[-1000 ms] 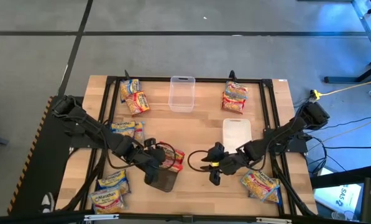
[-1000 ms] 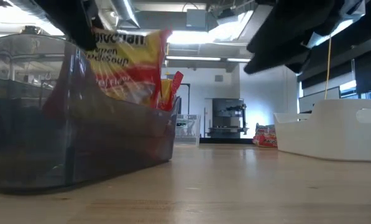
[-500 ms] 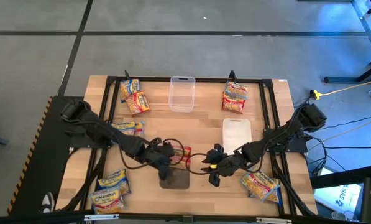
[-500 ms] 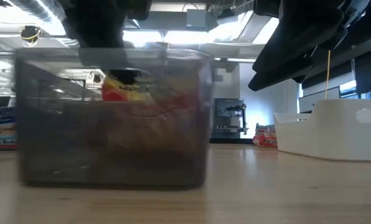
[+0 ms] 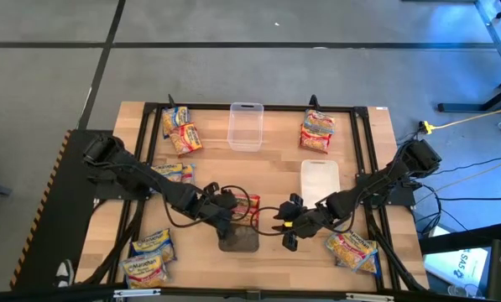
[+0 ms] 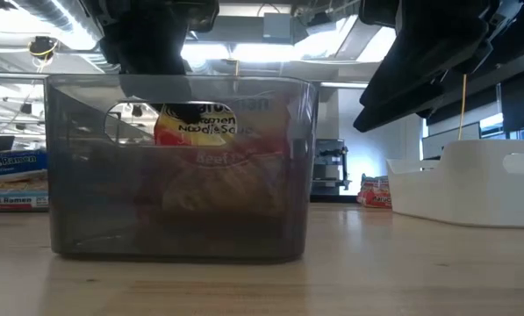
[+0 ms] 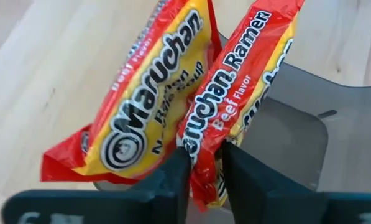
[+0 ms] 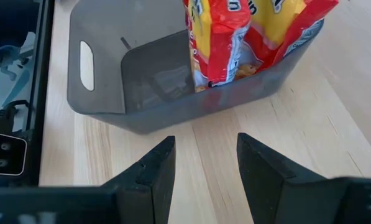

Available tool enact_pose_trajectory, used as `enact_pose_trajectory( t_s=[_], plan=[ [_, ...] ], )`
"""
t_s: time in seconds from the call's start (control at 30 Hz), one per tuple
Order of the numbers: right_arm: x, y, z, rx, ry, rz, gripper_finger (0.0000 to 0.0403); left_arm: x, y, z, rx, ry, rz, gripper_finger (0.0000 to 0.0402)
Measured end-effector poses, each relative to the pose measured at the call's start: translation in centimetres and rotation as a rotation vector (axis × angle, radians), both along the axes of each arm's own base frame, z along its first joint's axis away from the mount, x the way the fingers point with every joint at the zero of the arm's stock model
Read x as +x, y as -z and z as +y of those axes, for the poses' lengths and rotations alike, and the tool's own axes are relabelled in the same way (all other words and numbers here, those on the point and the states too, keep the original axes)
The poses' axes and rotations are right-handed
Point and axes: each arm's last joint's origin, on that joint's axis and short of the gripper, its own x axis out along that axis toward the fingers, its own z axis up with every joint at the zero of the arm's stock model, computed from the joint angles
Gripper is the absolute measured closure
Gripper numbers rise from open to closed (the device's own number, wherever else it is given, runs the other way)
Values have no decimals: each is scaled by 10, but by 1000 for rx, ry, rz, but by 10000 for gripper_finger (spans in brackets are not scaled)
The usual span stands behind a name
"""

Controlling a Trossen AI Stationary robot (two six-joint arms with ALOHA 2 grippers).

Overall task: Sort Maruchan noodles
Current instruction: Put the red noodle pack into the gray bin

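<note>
1. nearest the front edge of the wooden table (image 5: 275,180) stands the smoky grey translucent plastic bin (image 5: 237,239), upright, with two red-and-yellow beef-flavour maruchan ramen packets (image 7: 191,106) standing on edge inside it, tops leaning past the rim.
2. the left gripper (image 7: 205,163) is over the bin, its fingers (image 7: 173,177) pressed narrowly on the lower edge of the right-hand packet; the other packet lies against that one, just beside it.
3. handling, as a judgement: each packet looks light, with a slick crinkly wrapper over a brittle noodle block, so a firm pinch at a crimped end or across a short edge should hold without cracking it; gripped flat, it may slide.
4. the right gripper (image 8: 205,163) hovers just outside the bin wall, fingers spread apart and holding nothing.
5. more packets lie at the near left corner (image 5: 148,256) and near right corner (image 5: 352,248).
6. farther off sit a white rectangular plastic container (image 5: 320,180), and beyond it a clear rectangular plastic container (image 5: 244,127) at the far edge, flanked by packets on its left (image 5: 181,130) and right (image 5: 317,132).
</note>
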Motion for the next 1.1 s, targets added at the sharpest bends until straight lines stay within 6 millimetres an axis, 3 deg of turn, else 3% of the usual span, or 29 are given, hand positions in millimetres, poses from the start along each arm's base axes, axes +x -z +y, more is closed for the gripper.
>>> enact_pose_trajectory(
  t_s=[0.2,0.4,0.83,1.1],
  plan=[
    [0,0,0,0,0,0,256,0,-2,2,-2,0,-4,275],
    [0,0,0,1,0,-2,256,-1,-2,-1,-90,58,35,272],
    [2,-2,1,11,0,-24,256,-44,-69,20,-68,16,-111,273],
    [2,-1,1,-30,-32,-24,256,-45,-73,19,-68,42,-136,273]
  ],
)
